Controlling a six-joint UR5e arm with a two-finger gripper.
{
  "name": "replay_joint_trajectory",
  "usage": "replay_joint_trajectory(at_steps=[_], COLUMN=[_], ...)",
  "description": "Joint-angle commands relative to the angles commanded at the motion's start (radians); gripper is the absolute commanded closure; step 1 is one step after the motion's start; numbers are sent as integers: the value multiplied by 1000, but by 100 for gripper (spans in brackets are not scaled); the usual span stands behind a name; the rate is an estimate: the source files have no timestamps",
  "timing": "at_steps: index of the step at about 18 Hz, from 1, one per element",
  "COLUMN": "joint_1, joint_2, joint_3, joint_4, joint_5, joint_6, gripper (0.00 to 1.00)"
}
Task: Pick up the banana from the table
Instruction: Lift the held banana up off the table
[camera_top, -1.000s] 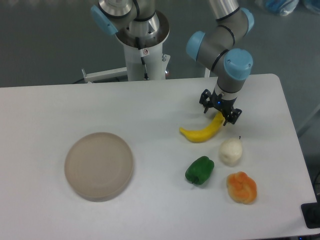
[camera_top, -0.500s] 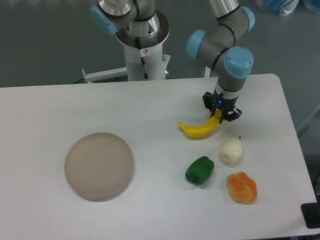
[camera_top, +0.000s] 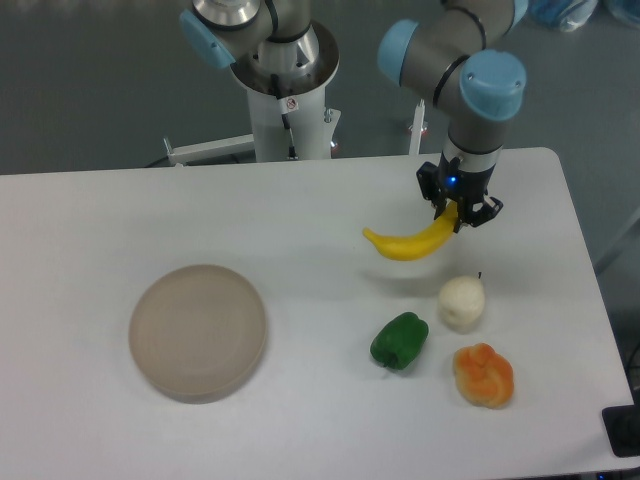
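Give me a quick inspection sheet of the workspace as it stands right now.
Surface: white table, no spills seen.
Job's things: banana held by its right end, apparently off the table with a faint shadow below it.
Clutter: round beige plate at left; white pear-shaped fruit, green pepper and lumpy orange item grouped in front of the banana, all apart from it.
Grippers: gripper pointing down, jaws closed on the banana's end.
Cables: a black one at the right edge and one behind the table.
Surroundings: white arm pedestal behind the table; grey floor; black object at lower right edge.
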Motion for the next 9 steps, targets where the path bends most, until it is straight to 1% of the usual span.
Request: replay_joint_trajectory(at_steps=[3, 7, 9], joint_1=[-26, -63, -69], joint_2=[-21, -87, -123], joint_3=[63, 149, 184], joint_4=[-5, -8, -29], joint_5=[0, -8, -2], joint_6=[-5, -6, -6], gripper=[100, 100, 99])
